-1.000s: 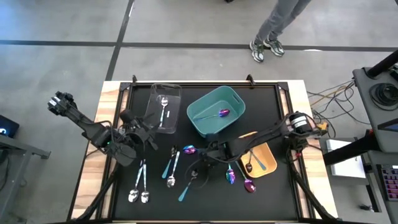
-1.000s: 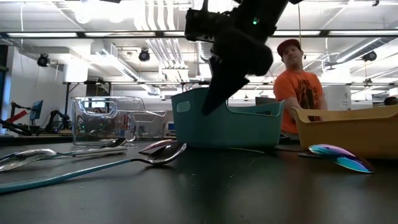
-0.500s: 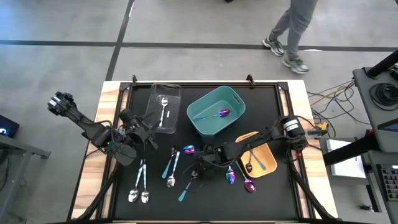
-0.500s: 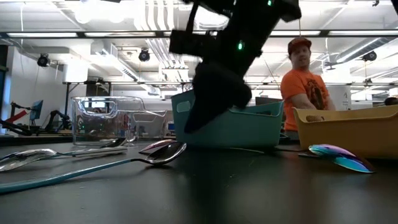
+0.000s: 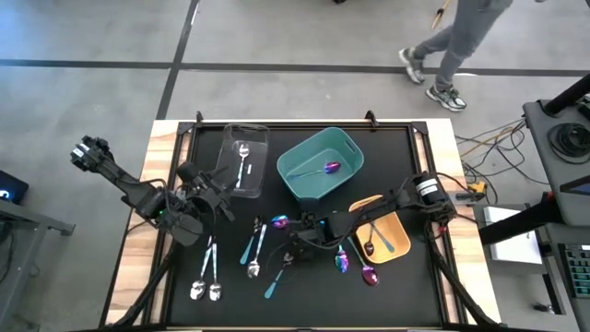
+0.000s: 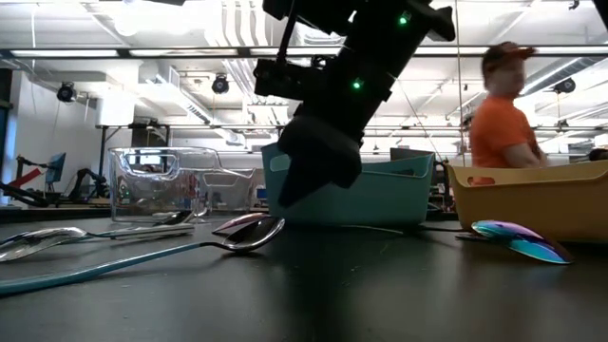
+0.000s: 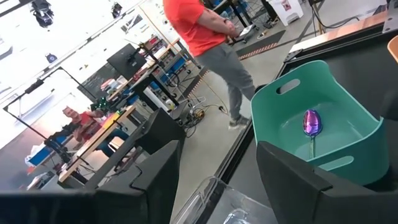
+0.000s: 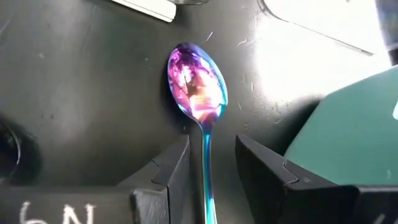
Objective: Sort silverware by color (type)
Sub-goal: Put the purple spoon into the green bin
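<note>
My right gripper (image 5: 293, 236) is open and low over the table's middle. Its fingers stand on either side of the handle of an iridescent purple-blue spoon (image 8: 198, 84), which lies flat on the black mat (image 5: 279, 221). I see no touch. In the low view the gripper (image 6: 299, 185) hangs just above the table. More silverware lies around it: teal-handled dark spoons (image 5: 254, 247), silver spoons (image 5: 205, 278) and iridescent ones (image 5: 343, 261). My left gripper (image 5: 214, 192) waits, open, near the clear bin.
The clear bin (image 5: 241, 138) holds a silver spoon. An iridescent spoon lies in the teal bin (image 5: 300, 161), and a dark teal-handled one in the orange bin (image 5: 398, 242). A teal-handled spoon (image 6: 242, 239) lies near the camera. People move beyond the far edge.
My right gripper has moved toward the table's left edge and come down, its open fingers now astride the iridescent spoon's handle. No silverware has moved. A person has walked past beyond the far edge.
</note>
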Controlling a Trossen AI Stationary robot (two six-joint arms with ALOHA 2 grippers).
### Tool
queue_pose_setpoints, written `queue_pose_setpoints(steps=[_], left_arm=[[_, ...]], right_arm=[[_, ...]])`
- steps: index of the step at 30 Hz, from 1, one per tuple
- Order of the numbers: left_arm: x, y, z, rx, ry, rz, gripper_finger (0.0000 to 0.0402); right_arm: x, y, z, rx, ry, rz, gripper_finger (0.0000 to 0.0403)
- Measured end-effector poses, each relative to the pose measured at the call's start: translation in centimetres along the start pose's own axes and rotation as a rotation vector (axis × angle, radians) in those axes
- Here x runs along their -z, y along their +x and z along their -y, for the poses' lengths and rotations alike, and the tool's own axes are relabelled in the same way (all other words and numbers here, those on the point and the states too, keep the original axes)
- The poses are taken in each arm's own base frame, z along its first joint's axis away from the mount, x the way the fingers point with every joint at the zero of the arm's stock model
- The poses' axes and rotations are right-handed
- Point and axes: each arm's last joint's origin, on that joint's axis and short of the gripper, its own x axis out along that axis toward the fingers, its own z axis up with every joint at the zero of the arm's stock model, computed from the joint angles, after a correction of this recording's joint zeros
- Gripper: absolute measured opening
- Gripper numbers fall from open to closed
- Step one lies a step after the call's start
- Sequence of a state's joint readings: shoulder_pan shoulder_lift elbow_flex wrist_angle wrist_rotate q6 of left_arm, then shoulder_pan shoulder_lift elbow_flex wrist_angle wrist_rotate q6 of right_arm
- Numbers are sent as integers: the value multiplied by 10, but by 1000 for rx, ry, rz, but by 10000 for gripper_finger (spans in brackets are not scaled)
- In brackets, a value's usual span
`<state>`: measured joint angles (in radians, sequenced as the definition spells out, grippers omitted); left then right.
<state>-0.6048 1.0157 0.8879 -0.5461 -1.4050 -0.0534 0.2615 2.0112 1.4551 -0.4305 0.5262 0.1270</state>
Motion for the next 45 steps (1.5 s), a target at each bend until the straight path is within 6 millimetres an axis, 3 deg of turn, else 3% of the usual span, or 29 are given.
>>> queue_pose_setpoints(steps=[11,22,30,38,45], left_arm=[[0,0,0,0,-8,0,196],[0,0,0,1,-9,0,196],[0,0,0,0,-9,-1,196],[0,0,0,1,-9,-1,196],[0,0,0,0,-8,-1,196]], right_arm=[[1,4,3,5,73,-8,123],[11,27,-6,23,119,-41,123],[8,28,-7,-19,144,-49,118],[8,28,-7,-45,140,-52,84],[8,27,-7,-69,133,-54,20]])
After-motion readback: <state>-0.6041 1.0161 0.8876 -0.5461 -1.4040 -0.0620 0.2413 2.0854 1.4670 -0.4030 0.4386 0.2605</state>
